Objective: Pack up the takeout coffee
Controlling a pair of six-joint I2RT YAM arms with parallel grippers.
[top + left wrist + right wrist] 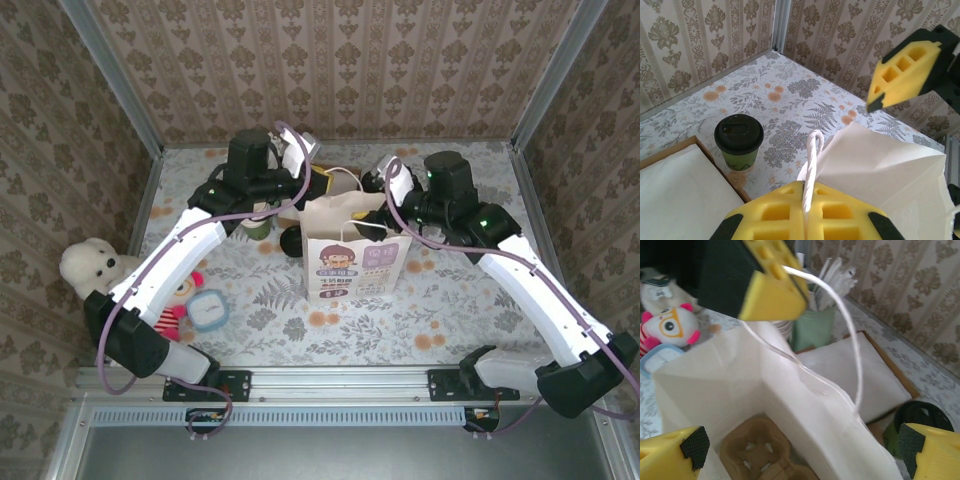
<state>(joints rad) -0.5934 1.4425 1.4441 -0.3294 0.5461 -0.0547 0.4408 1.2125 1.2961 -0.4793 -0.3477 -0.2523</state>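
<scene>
The left gripper (806, 212) is closed on the white handle (811, 155) of the paper bag (355, 262). The right gripper (800, 455) is wide open over the bag. The takeout coffee (739, 141) stands upright on the desk (450, 320) behind the bag, toward the far edge.

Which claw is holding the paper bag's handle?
The left claw, shut on the white cord handle; the right claw stands wide open over the bag.

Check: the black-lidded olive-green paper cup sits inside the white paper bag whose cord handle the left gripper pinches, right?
No: the black-lidded olive-green paper cup stands on the table beside the white paper bag, per the left wrist view. The left gripper does pinch its cord handle.
</scene>
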